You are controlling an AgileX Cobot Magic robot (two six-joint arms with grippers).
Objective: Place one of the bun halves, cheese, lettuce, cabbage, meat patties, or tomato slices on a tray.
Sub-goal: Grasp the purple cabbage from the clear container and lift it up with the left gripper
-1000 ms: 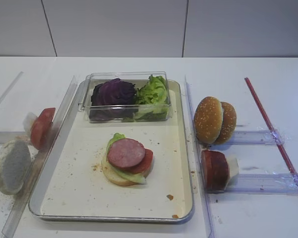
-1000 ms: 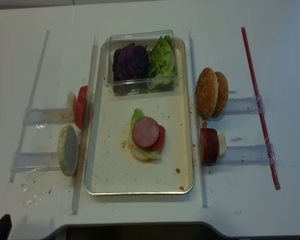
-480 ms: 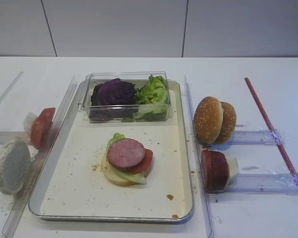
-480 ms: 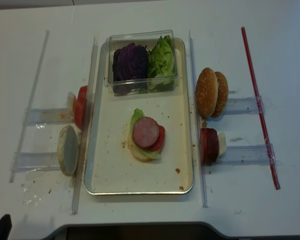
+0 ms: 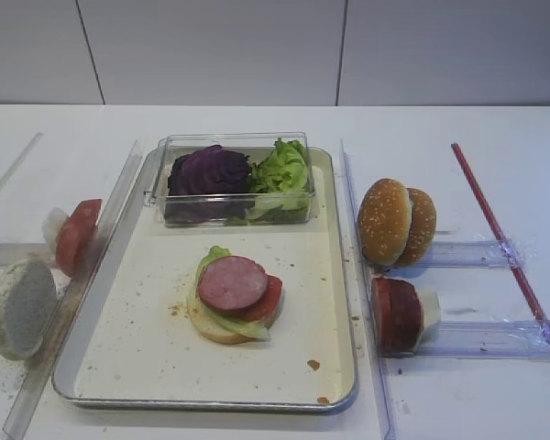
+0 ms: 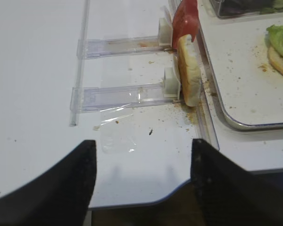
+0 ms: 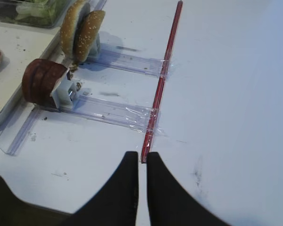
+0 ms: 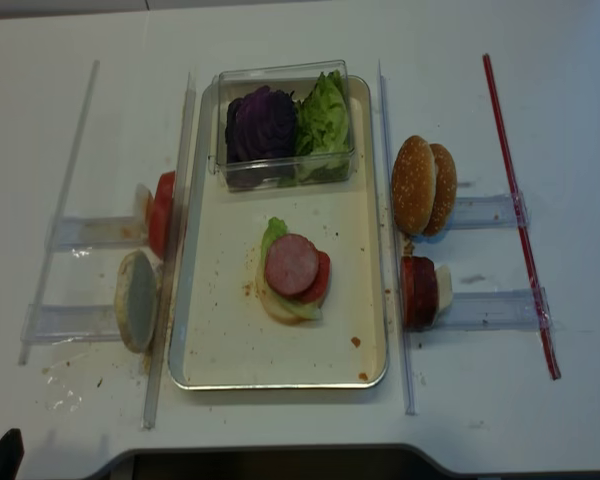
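On the cream tray (image 5: pixel 137 353) lies a stack: a pale bun half (image 5: pixel 213 329), lettuce (image 5: pixel 214 256), a tomato slice (image 5: pixel 269 297) and a meat patty (image 5: pixel 231 282) on top. Purple cabbage (image 5: pixel 208 171) and more lettuce (image 5: pixel 282 169) fill the clear box (image 5: pixel 229 214). Left of the tray, tomato slices (image 6: pixel 185 19) and a pale bun half (image 6: pixel 188 70) stand on edge. To the right stand sesame bun halves (image 7: pixel 80 30) and meat patties (image 7: pixel 40 81). No cheese shows. My left gripper (image 6: pixel 142 143) hangs open and empty over the table's front edge. My right gripper (image 7: pixel 142 154) is shut and empty.
Clear plastic rails (image 6: pixel 125 94) hold the upright food on both sides of the tray. A red strip (image 7: pixel 162 80) runs along the table at the far right, ending just ahead of my right fingertips. Crumbs dot the tray and the table near the left bun.
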